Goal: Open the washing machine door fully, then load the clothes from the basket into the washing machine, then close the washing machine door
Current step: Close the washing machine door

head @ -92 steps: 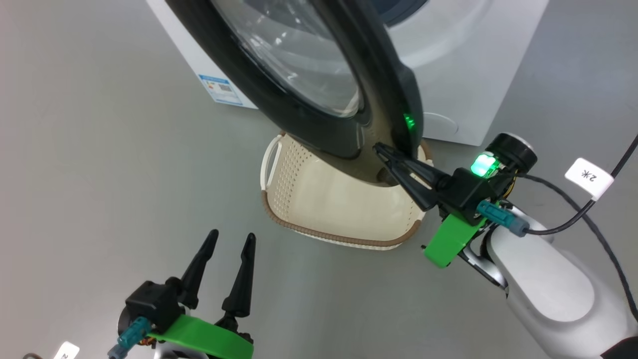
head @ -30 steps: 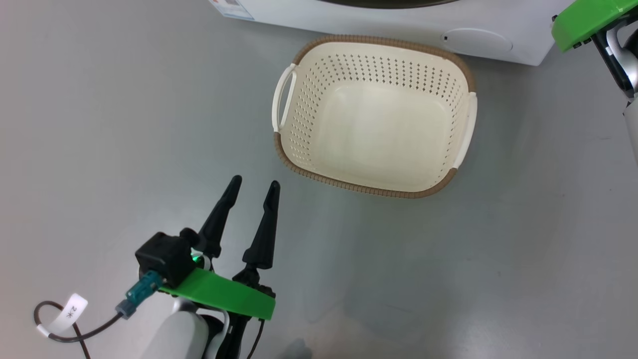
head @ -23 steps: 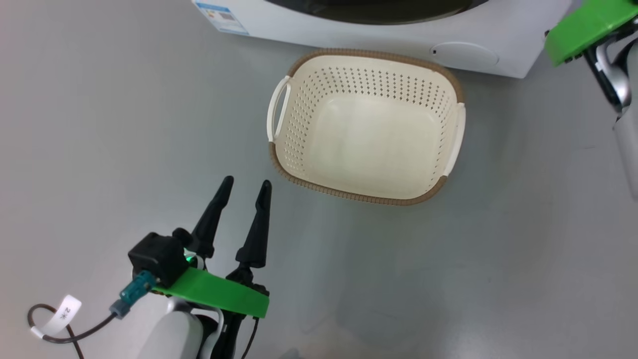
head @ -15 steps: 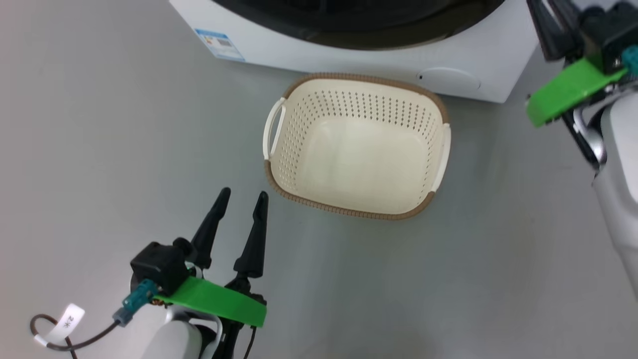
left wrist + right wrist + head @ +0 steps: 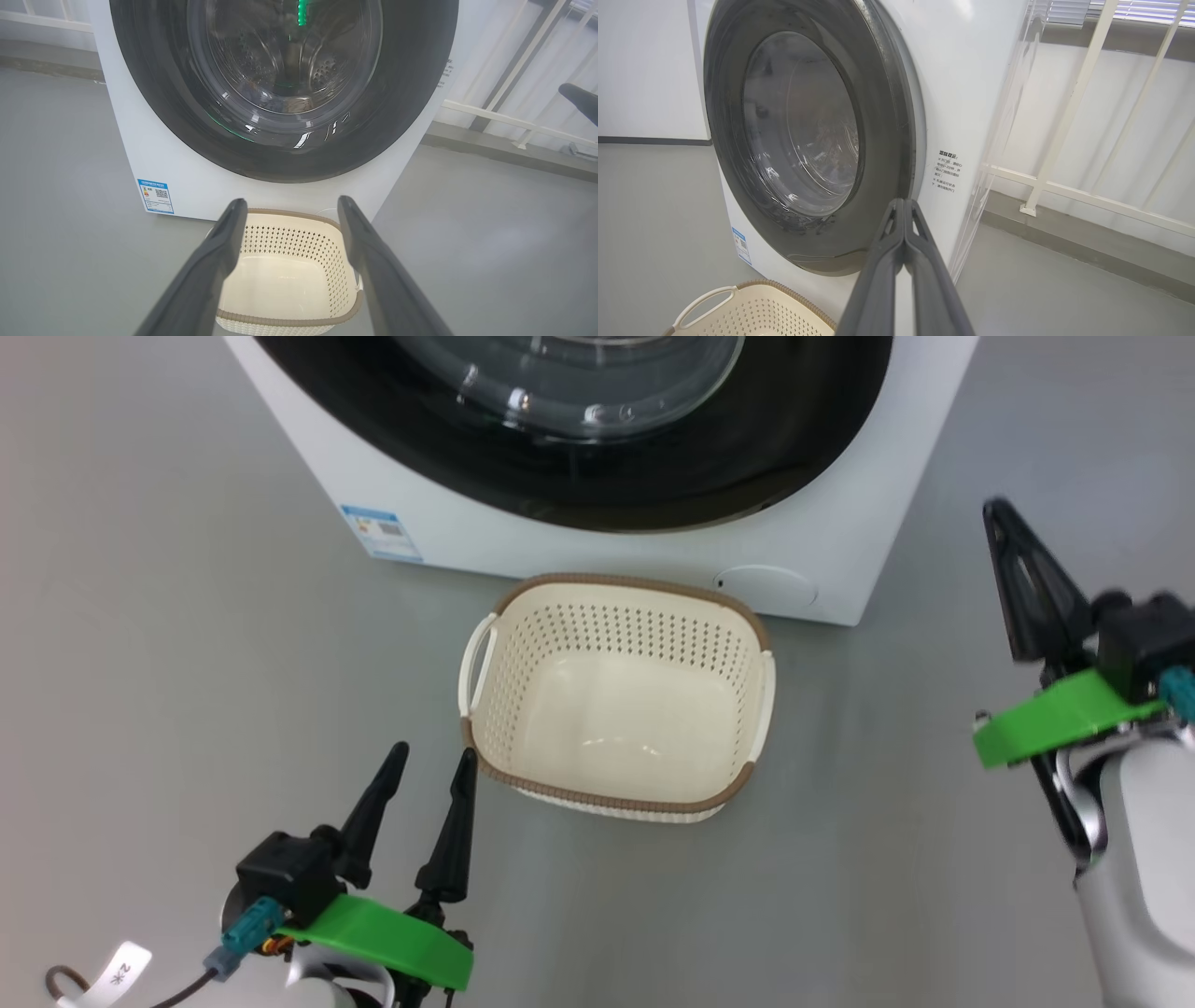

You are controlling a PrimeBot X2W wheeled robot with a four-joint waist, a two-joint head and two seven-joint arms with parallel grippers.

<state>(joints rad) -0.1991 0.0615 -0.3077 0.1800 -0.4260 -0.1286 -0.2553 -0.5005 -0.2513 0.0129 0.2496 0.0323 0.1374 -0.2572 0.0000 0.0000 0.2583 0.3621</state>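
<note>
The white washing machine (image 5: 840, 541) is seen standing on the grey floor (image 5: 140, 663) at the top of the head view. Its round black door (image 5: 747, 457), with the bulging glass window, is observed lying flat against the machine front; in the right wrist view the rim meets the white panel. The basket (image 5: 616, 590) is set on the floor just in front of the machine, below the door; whether it touches the panel cannot be told. Its bare cream bottom is exposed. The left hand (image 5: 432, 751) is recorded at the lower left, just beside the basket's near left corner, with its fingers spread apart, nothing between them, pointing toward the machine. The right hand (image 5: 997, 509) is recorded at the right edge, well apart from the basket and off the machine's right front corner, with its fingers pressed together on nothing. A small blue label (image 5: 381, 532) is noted low on the panel's left and a round flap (image 5: 766, 586) low on its right.
</note>
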